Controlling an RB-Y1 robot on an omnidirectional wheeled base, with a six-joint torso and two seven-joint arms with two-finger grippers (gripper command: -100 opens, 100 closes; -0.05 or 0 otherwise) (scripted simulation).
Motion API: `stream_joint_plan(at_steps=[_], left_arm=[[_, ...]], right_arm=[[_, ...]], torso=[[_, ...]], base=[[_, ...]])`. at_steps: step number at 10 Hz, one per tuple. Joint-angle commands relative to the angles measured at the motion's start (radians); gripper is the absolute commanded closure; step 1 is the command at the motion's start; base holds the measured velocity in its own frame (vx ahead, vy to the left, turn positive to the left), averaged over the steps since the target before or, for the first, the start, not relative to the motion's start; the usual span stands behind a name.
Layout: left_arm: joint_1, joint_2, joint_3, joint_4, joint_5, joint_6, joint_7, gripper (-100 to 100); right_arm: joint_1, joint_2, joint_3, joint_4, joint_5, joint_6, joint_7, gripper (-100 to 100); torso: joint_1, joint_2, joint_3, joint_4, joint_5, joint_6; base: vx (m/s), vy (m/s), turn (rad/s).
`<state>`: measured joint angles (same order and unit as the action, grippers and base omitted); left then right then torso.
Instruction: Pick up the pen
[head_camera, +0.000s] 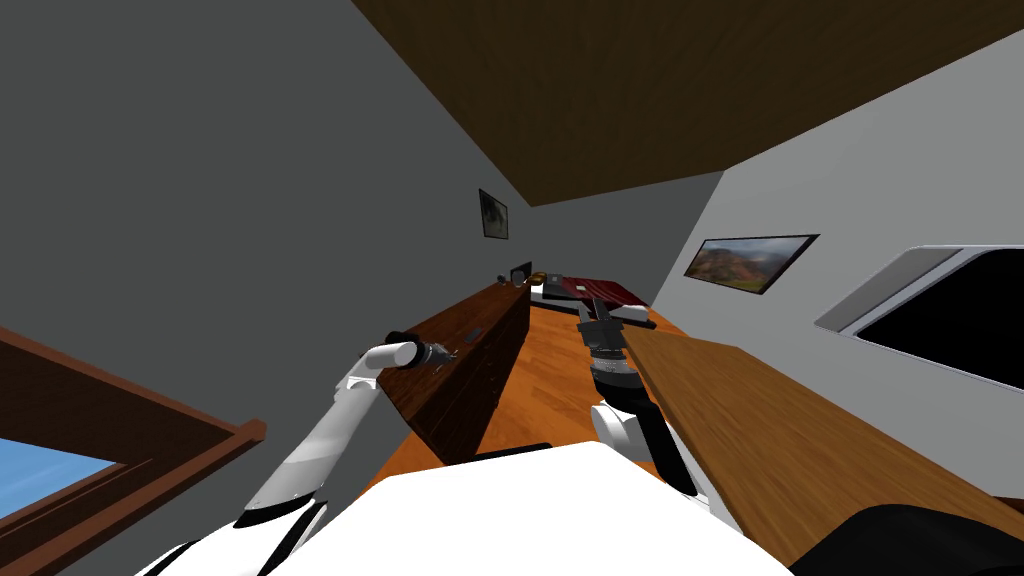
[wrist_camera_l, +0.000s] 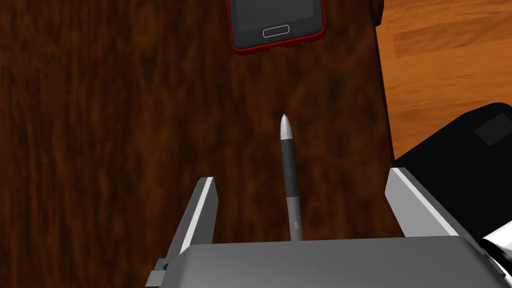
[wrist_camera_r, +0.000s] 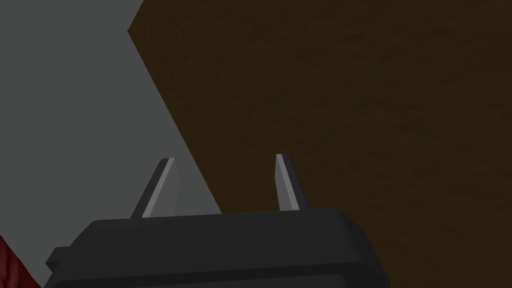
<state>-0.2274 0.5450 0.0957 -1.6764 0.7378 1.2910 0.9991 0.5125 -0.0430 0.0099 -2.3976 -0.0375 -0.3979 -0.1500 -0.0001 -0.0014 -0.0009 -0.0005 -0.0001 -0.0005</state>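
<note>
**Left wrist view.** Left gripper (wrist_camera_l: 302, 176) poised over a dark wood dresser top (wrist_camera_l: 110, 140), fingers (wrist_camera_l: 202, 210) spread wide and gripping nothing. Pen (wrist_camera_l: 290, 172) lying flat on that top, in the gap between the two fingers and touching neither. Silver tip pointing away from the gripper's body, black grip section behind it, grey rear end hidden under the body. Beyond the tip and apart from the pen, a red-cased smartphone (wrist_camera_l: 276, 22) lying screen up, partly cut off at the frame edge. Pen and smartphone both near the edge of the top bordering the orange wooden floor (wrist_camera_l: 445, 65).

**Head view.** Left arm stretched out over the near end of a long, low dresser (head_camera: 480, 345) set against a grey wall (head_camera: 200, 200), with a small framed picture (head_camera: 493, 214) farther along that wall. Strip of floor running between the dresser and a lighter wooden counter (head_camera: 760, 420). Counter set along a white wall (head_camera: 800, 190) bearing a framed landscape (head_camera: 750, 260) and a white-framed opening onto a black area (head_camera: 950, 320). Bed with a dark red cover (head_camera: 600, 290) at the far end of the room. Dark wood ceiling (head_camera: 700, 90) overhead. Brown-framed window (head_camera: 60, 470) with blue sky low beside the left arm.

**Right wrist view.** Right gripper (wrist_camera_r: 225, 162) raised by the counter's far end, fingers apart with nothing between them.
</note>
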Motion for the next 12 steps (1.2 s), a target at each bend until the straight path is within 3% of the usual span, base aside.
stream_joint_plan(at_steps=[1, 6, 7, 8, 9, 11, 12], left_arm=[[-0.013, 0.017, -0.004, 0.029, 0.008, 0.050, 0.029, -100], [-0.027, 0.050, -0.003, 0.064, 0.030, 0.133, 0.068, -100], [-0.027, 0.045, -0.004, 0.062, 0.026, 0.121, 0.061, -100], [-0.027, 0.045, -0.005, 0.063, 0.026, 0.124, 0.063, 0], [-0.023, 0.030, -0.010, 0.090, 0.012, 0.095, 0.051, -100], [-0.019, 0.015, -0.015, 0.117, -0.003, 0.067, 0.039, -100], [-0.018, 0.022, -0.011, 0.105, 0.005, 0.080, 0.043, -100]], right_arm=[[0.000, 0.000, 0.000, 0.000, 0.000, 0.000, 0.000, 0], [0.000, 0.000, 0.000, 0.000, 0.000, 0.000, 0.000, 0], [0.000, 0.000, 0.000, 0.000, 0.000, 0.000, 0.000, 0], [0.000, 0.000, 0.000, 0.000, 0.000, 0.000, 0.000, 0], [0.000, 0.000, 0.000, 0.000, 0.000, 0.000, 0.000, 0], [0.000, 0.000, 0.000, 0.000, 0.000, 0.000, 0.000, 0], [0.000, 0.000, 0.000, 0.000, 0.000, 0.000, 0.000, 0]], torso=[[0.000, 0.000, 0.000, 0.000, 0.000, 0.000], [0.000, 0.001, 0.000, 0.000, 0.000, 0.000], [0.000, 0.001, 0.000, 0.000, 0.000, 0.000], [0.000, 0.001, 0.001, 0.000, 0.000, 0.000], [0.000, 0.002, 0.001, 0.000, 0.000, 0.000], [0.000, 0.001, 0.000, 0.000, 0.000, 0.000], [0.000, 0.000, 0.000, 0.000, 0.000, 0.000]], base=[[0.033, -0.011, 0.003], [0.018, -0.005, 0.000], [0.007, -0.003, 0.001], [0.000, 0.000, 0.000], [0.015, -0.001, -0.046], [0.023, 0.002, -0.037], [0.009, 0.002, -0.005]])
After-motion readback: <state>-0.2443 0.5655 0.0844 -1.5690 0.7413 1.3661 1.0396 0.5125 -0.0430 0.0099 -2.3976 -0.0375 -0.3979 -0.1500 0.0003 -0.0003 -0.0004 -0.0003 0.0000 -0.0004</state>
